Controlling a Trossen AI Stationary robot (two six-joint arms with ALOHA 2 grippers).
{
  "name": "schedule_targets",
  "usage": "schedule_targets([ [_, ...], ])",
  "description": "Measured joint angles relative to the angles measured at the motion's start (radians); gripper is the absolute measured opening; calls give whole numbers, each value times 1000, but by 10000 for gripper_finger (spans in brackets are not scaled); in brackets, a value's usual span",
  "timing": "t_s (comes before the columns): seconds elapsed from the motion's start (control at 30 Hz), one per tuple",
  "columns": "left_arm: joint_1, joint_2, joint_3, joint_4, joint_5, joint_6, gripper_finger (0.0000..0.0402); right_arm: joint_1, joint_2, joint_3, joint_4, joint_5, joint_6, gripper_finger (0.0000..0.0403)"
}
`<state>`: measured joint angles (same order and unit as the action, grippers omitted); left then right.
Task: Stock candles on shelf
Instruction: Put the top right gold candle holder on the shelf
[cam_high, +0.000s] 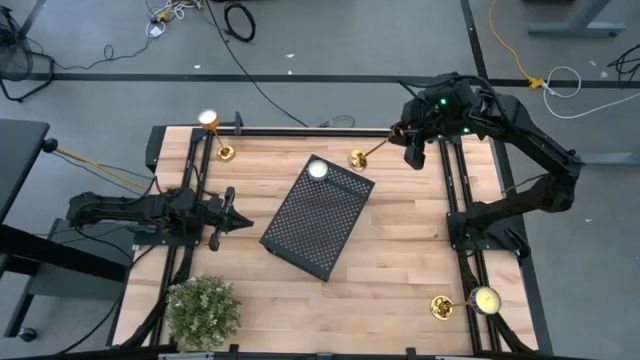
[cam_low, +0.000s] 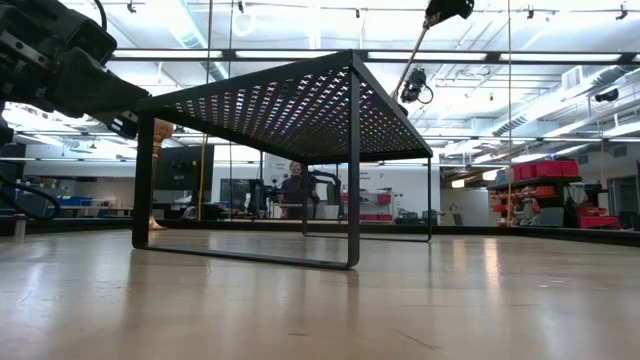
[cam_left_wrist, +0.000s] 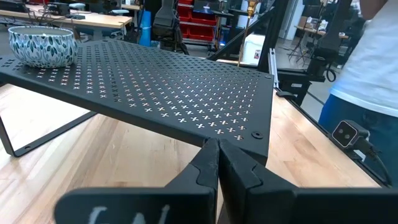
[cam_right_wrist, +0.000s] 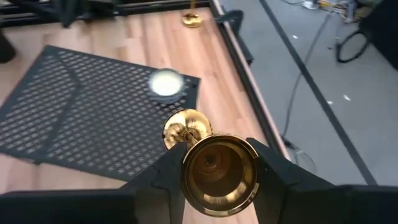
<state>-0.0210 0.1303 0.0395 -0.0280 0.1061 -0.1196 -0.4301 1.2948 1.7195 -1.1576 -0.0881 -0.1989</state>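
The black perforated shelf (cam_high: 318, 215) stands on its thin legs in the middle of the table. On its far corner sits a small blue-and-white bowl (cam_left_wrist: 42, 45) with a pale top (cam_high: 318, 168). My right gripper (cam_high: 404, 134), beyond the shelf's far right corner, holds a gold candle (cam_high: 375, 148). Two other candles stand upright on their brass bases, one at the far left (cam_high: 226, 153) and one at the near right (cam_high: 441, 306). My left gripper (cam_high: 245, 222) is shut, level, just left of the shelf and apart from it. My right gripper pinches the candle's gold cup end (cam_right_wrist: 219, 171) between its two fingers (cam_right_wrist: 161, 180), one on each side. The fingers slant downward toward the shelf. The candle is lifted clear, its stem slanting down away from the gripper and its round base (cam_right_wrist: 186, 127) pointing at the shelf's far corner.
A bushy green plant (cam_high: 203, 310) stands at the near left corner. Black rails (cam_high: 470, 200) run along the table's left and right sides. A person (cam_left_wrist: 373, 62) stands beyond the table. Bare wood lies near and right of the shelf.
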Motion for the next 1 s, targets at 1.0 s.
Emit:
schedule_targets([
  [1.0, 0, 0, 0, 1, 0, 0, 14, 462, 198, 0, 130, -25, 113, 132],
])
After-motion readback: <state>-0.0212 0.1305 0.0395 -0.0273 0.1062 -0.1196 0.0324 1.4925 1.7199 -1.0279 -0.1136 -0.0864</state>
